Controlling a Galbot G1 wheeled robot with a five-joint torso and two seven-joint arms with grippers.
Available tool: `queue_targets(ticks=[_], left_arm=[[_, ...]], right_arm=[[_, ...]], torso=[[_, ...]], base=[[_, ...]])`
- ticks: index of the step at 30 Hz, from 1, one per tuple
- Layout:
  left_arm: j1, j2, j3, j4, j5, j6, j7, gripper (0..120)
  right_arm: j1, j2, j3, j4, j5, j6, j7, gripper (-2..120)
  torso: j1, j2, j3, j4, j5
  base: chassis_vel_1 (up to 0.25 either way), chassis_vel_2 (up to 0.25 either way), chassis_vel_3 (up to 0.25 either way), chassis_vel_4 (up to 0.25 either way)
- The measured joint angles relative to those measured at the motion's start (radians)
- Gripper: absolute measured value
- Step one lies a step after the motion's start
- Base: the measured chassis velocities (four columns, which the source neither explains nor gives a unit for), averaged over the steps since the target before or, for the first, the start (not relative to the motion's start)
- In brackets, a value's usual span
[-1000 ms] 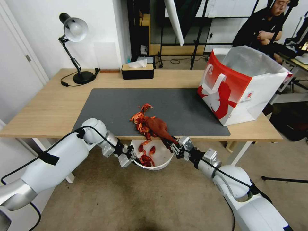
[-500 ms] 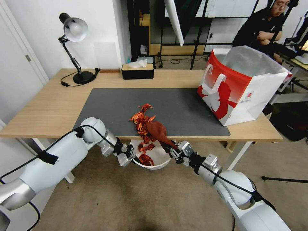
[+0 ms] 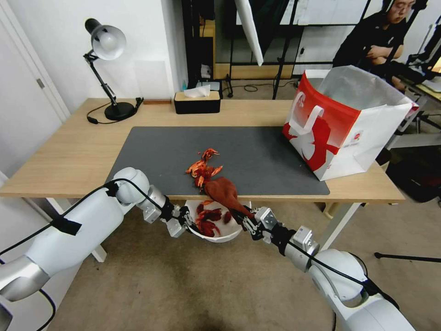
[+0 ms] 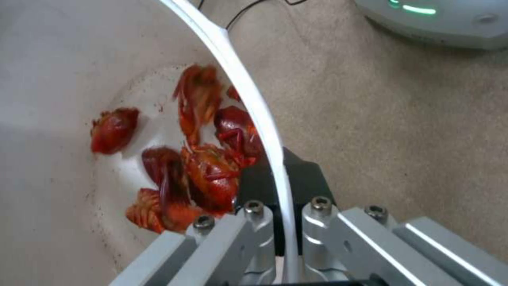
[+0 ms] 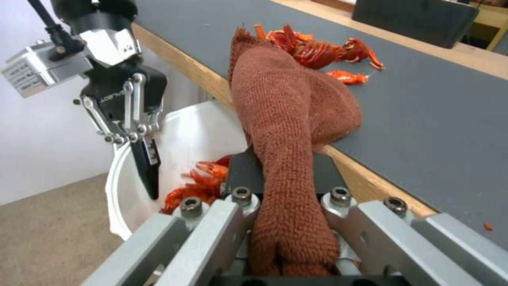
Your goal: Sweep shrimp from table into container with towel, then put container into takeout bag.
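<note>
Several shrimp (image 3: 202,168) lie on the dark mat near the table's (image 3: 69,151) front edge, with more inside the white container (image 3: 220,238). My left gripper (image 3: 186,219) is shut on the container's rim (image 4: 254,103) and holds it just below the edge, over the floor. Red shrimp (image 4: 201,159) rest on its bottom. My right gripper (image 3: 243,218) is shut on the rust-red towel (image 5: 291,99), which drapes over the edge in front of the remaining shrimp (image 5: 317,49). The red-and-white takeout bag (image 3: 344,124) stands open at the table's right end.
A dark grey mat (image 3: 257,156) covers the table's middle. At the back are a black tissue box (image 3: 197,102) and a desk lamp (image 3: 108,46) to the left. Beige carpet lies under the held container.
The towel has slid toward the table's edge and more shrimp have dropped into the container. The pile on the mat is smaller. Both grippers keep their holds.
</note>
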State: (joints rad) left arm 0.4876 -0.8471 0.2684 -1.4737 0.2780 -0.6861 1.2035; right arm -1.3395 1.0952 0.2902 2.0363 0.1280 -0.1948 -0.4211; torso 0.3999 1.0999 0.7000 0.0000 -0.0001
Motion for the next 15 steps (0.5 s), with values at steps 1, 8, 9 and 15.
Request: queue_targets(ticks=[1,8,9,15], left_arm=[[0.0,0.0,0.0,0.0,0.0,0.0,0.0,0],[0.006,0.004,-0.006,-0.002,0.0,-0.001,0.0,0],[0.01,0.008,-0.011,-0.004,0.0,-0.002,0.0,0],[0.04,0.03,-0.043,-0.018,0.0,-0.003,0.001,0]], right_arm=[[-0.002,-0.001,0.001,0.002,0.0,0.001,0.0,7],[-0.011,-0.004,0.004,0.027,0.015,0.009,-0.005,7],[-0.002,-0.006,0.004,0.038,0.031,0.009,-0.005,7],[0.149,-0.024,-0.007,0.034,0.154,-0.009,0.037,7]], torso=[[0.0,0.0,0.0,0.0,0.0001],[0.0,0.0,0.0,-0.0001,0.0],[0.0,0.0,0.0,-0.0001,0.0001],[0.0,0.0,0.0,-0.0002,0.0]], base=[[0.0,0.0,0.0,0.0],[0.0,0.0,0.0,0.0],[0.0,0.0,0.0,0.0],[0.0,0.0,0.0,0.0]])
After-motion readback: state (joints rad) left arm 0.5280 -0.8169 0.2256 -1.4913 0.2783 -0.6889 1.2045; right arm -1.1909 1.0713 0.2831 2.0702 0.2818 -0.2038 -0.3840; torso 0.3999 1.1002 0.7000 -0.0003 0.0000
